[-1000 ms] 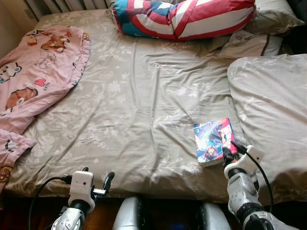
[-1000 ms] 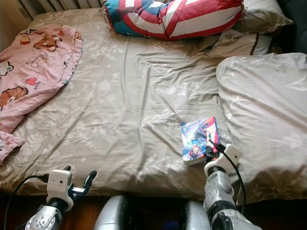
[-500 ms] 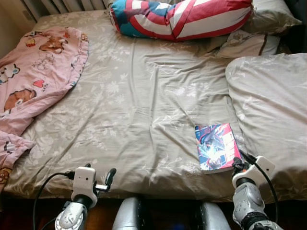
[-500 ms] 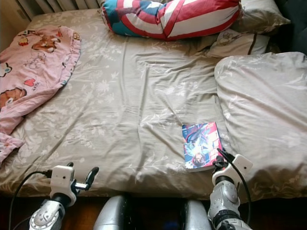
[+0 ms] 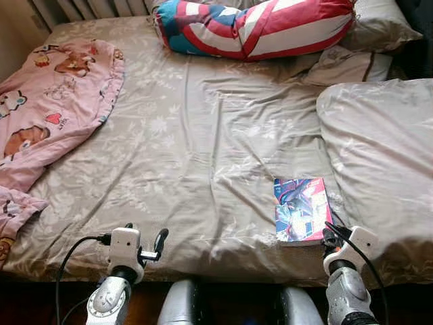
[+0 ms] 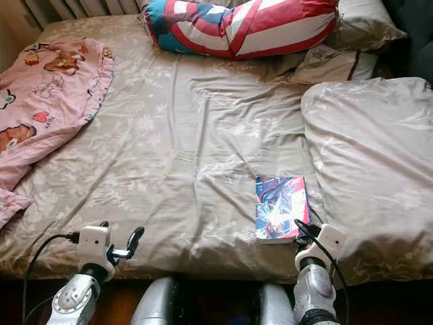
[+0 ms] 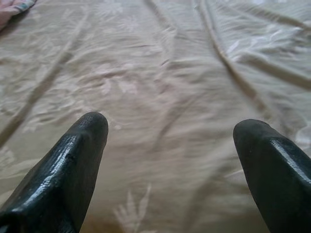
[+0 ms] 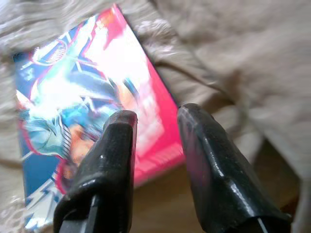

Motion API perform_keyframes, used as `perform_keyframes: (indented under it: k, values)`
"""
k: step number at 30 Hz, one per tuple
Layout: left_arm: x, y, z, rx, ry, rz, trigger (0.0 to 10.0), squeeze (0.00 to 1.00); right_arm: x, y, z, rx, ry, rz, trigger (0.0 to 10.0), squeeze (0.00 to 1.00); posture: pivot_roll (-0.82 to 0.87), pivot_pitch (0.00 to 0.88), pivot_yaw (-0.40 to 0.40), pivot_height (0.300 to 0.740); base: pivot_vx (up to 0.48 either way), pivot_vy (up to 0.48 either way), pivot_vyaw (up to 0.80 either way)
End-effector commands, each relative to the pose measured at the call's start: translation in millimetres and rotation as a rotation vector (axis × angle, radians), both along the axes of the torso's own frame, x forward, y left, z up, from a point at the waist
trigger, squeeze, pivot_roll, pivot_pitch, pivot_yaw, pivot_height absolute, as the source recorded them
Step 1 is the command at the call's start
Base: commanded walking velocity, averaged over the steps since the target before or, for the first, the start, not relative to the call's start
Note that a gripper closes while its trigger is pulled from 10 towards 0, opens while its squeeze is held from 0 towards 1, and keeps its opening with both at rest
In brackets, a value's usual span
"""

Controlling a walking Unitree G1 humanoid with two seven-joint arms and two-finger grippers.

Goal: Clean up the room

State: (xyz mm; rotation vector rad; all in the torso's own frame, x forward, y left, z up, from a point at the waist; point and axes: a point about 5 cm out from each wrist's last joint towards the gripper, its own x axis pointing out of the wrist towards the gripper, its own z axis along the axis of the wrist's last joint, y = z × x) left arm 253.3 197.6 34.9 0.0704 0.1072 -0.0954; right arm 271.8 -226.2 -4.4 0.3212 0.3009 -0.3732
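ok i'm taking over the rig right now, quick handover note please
Right gripper: fingers slightly apart, holding nothing, poised over the book's near corner.
Left gripper: open, idle at the bed's near edge.
Book lies flat on the sheet beside the grey pillow. Pink blanket is bunched on the left, striped pillow at the head.
Done: nothing visibly tidied.
Left: grasp the book, put it away, straighten the bedding.

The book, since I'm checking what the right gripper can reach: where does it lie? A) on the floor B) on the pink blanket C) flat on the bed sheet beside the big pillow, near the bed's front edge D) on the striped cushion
C: the book lies flat on the bed sheet, beside the big pillow, just ahead of the right gripper.
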Motion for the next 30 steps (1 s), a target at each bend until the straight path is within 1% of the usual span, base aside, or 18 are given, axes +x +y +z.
perform_keyframes:
  k: [1,2,3,5,7,12,14,17,18,20,21,22,23,25,26,28,29,30]
  values:
    - [-4.4,4.3,-6,0.007,0.024,0.014,10.0,0.0,-6.1,-4.5,-3,-0.019,0.011,-0.021,10.0,0.0,0.04,0.158,0.075,0.644,0.0,0.0,0.0]
    - [-3.9,3.8,-5,0.006,0.021,0.014,10.0,0.0,-5.9,-7.2,-2,-0.025,0.008,-0.033,10.0,0.0,0.04,0.156,0.076,0.644,0.0,0.0,0.0]
    - [-3.1,3.1,-4,0.005,0.018,0.014,10.0,0.0,-4.5,-13.7,1,-0.036,0.006,-0.063,10.0,0.0,0.04,0.153,0.074,0.644,0.0,0.0,0.0]
    - [-2.6,2.8,-4,0.004,0.017,0.015,10.0,0.0,-2.9,-18.4,4,-0.044,0.0,-0.083,10.0,0.0,0.04,0.153,0.074,0.644,0.0,0.0,0.0]
    - [-1.9,2.5,-4,0.001,0.016,0.016,10.0,0.0,2.8,-25.1,12,-0.054,-0.02,-0.11,10.0,0.0,0.05,0.151,0.073,0.644,0.0,0.0,0.0]
    - [-1.4,2.4,-4,0.001,0.015,0.018,10.0,0.0,8.8,-28.2,18,-0.066,-0.035,-0.109,10.0,0.0,0.05,0.148,0.073,0.644,0.0,0.0,0.0]
    - [-1.0,2.0,-5,0.002,0.021,0.018,10.0,0.0,12.8,-18.6,18,-0.064,-0.042,-0.032,10.0,0.0,0.04,0.142,0.069,0.644,0.0,0.0,0.0]
    - [-0.3,1.6,-7,-0.008,0.037,0.022,10.0,0.0,13.8,-5.5,16,-0.082,-0.042,0.064,10.0,0.0,0.03,0.137,0.067,0.644,0.0,0.0,0.0]
    - [0.7,1.6,-10,-0.014,0.051,0.026,10.0,0.0,12.8,2.0,13,-0.09,-0.039,0.11,10.0,0.0,0.02,0.133,0.065,0.644,0.0,0.0,0.0]
    - [2.2,2.4,-12,-0.02,0.065,0.029,10.0,0.0,10.9,8.8,10,-0.088,-0.04,0.143,10.0,0.0,0.02,0.133,0.065,0.644,0.0,0.0,0.0]
    - [3.5,2.6,-14,-0.023,0.073,0.032,10.0,0.0,9.4,12.1,8,-0.099,-0.031,0.164,10.0,0.0,0.02,0.128,0.062,0.649,0.0,0.0,0.0]
    - [6.4,3.1,-17,-0.031,0.093,0.04,10.0,0.0,6.6,19.3,5,-0.125,-0.024,0.21,10.0,0.0,0.01,0.122,0.06,0.658,0.0,0.0,0.0]
    - [6.4,3.1,-17,-0.031,0.093,0.04,10.0,0.0,6.6,19.3,5,-0.125,-0.024,0.21,10.0,0.0,0.01,0.122,0.06,0.658,0.0,0.0,0.0]
    - [10.5,6.2,-22,-0.055,0.131,0.07,10.0,0.0,1.7,26.5,-1,-0.129,0.002,0.254,10.0,0.0,0.0,0.112,0.051,0.673,0.0,0.0,0.0]
    - [10.5,6.2,-22,-0.055,0.131,0.07,10.0,0.0,1.7,26.5,-1,-0.129,0.002,0.254,10.0,0.0,0.0,0.112,0.051,0.673,0.0,0.0,0.0]
    - [10.6,5.9,-32,-0.072,0.198,0.089,10.0,0.0,-4.7,29.3,-10,-0.13,0.059,0.288,10.0,0.0,0.0,0.1,0.037,0.688,0.0,0.0,0.0]
    - [10.6,5.9,-32,-0.072,0.198,0.089,10.0,0.0,-4.7,29.3,-10,-0.13,0.059,0.288,10.0,0.0,0.0,0.1,0.037,0.688,0.0,0.0,0.0]
    - [8.4,4.8,-41,-0.075,0.255,0.105,10.0,0.0,-10.0,31.1,-16,-0.14,0.105,0.322,10.0,0.0,0.0,0.085,0.028,0.698,0.0,0.0,0.0]
